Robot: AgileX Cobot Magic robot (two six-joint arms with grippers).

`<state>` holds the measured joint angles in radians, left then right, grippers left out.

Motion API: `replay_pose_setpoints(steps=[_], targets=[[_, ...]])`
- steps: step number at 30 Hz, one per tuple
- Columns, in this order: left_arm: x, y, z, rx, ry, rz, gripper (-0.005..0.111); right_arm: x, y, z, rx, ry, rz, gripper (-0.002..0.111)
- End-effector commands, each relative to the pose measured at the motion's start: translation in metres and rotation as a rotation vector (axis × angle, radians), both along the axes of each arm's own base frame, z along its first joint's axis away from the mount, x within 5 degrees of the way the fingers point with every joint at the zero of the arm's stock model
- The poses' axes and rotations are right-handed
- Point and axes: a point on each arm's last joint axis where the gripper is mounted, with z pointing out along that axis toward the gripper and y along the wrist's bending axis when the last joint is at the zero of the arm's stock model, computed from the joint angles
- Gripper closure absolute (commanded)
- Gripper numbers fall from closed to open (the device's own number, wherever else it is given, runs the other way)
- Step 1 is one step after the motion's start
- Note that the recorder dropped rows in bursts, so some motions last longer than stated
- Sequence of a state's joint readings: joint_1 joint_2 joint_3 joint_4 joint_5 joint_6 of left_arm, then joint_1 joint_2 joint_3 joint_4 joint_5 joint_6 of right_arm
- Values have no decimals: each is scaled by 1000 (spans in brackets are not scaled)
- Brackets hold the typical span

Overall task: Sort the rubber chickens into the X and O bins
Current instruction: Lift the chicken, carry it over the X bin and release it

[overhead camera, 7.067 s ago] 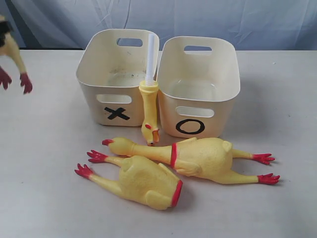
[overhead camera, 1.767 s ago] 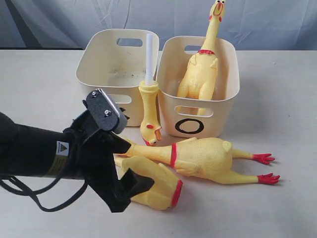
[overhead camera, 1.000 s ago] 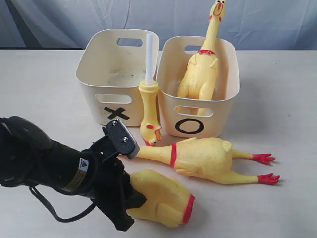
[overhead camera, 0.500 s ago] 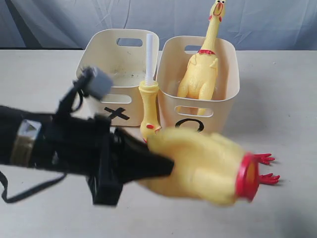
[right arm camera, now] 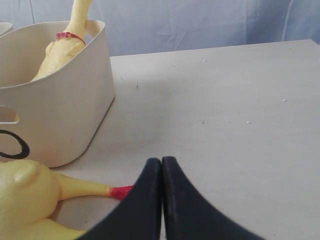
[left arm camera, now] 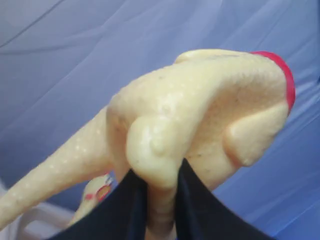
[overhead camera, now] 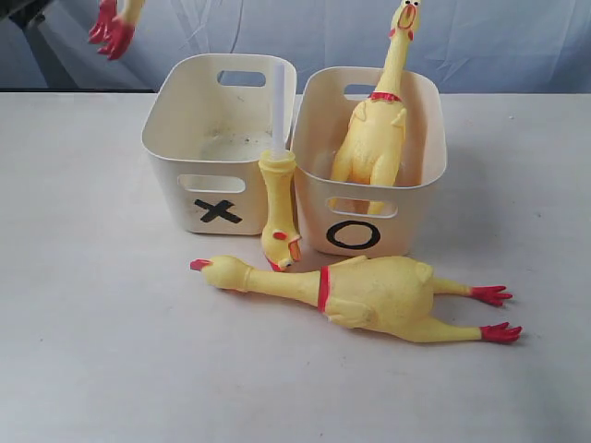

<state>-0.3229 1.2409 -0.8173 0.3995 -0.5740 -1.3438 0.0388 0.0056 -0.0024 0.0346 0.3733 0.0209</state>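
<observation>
The headless chicken body (left arm camera: 200, 110) was pinched by one soft lobe between the left jaws, the right jaws pressed together empty, so it could be squeezed out and dropped short of the X tub (overhead camera: 249, 198).

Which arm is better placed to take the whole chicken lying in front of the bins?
Right. The right gripper, jaws shut and empty, sits by a red foot of the whole chicken; the left gripper is up high, clamped on the headless body.
</observation>
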Motion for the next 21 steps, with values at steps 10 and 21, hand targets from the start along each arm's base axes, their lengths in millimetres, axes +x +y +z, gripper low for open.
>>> replay_pose_setpoints(steps=[10, 21], targets=[[90, -12, -97, -357, -44, 10, 100, 0, 0, 0, 1, -11, 3, 108], [101, -23, -113, -296, 9, -140, 23, 0, 0, 0, 1, -11, 3, 108]])
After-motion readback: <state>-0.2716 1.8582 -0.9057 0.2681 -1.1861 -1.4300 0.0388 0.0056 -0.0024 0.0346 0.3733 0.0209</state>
